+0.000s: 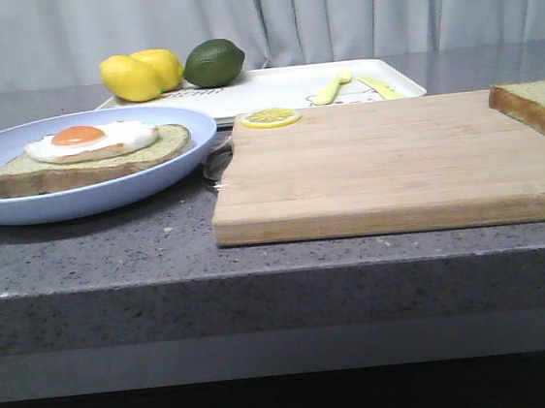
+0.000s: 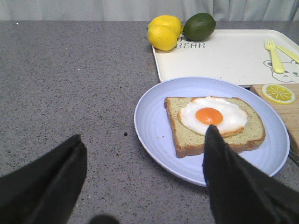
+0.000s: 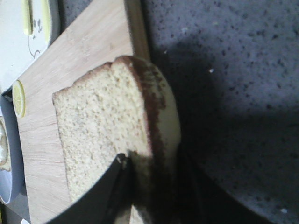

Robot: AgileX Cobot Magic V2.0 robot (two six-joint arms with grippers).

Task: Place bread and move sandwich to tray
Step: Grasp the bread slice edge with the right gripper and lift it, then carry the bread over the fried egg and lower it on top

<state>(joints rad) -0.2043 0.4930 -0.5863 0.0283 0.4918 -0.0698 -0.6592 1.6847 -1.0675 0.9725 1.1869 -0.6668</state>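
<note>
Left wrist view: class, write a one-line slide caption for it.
Open left gripper above the counter, near the sandwich on its blue plate, the tray beyond.

A wooden cutting board (image 1: pixel 385 165) lies on the grey speckled desk (image 1: pixel 92 247), its near edge close to the desk's front. A lemon slice (image 1: pixel 270 117) sits on the board's far left corner. Behind it, two lemons (image 1: pixel 140 75) lie side by side, touching, with a lime (image 1: pixel 214 63) just to their right, also touching. A pale yellow fork (image 1: pixel 331 88) and a yellow knife (image 1: pixel 377 87) lie further right, near each other, their tips angled apart. A shiny metal piece (image 1: pixel 217 159) shows just left of the board's left edge; what it is cannot be told. Grey curtains (image 1: pixel 330 8) hang behind the desk.
</note>
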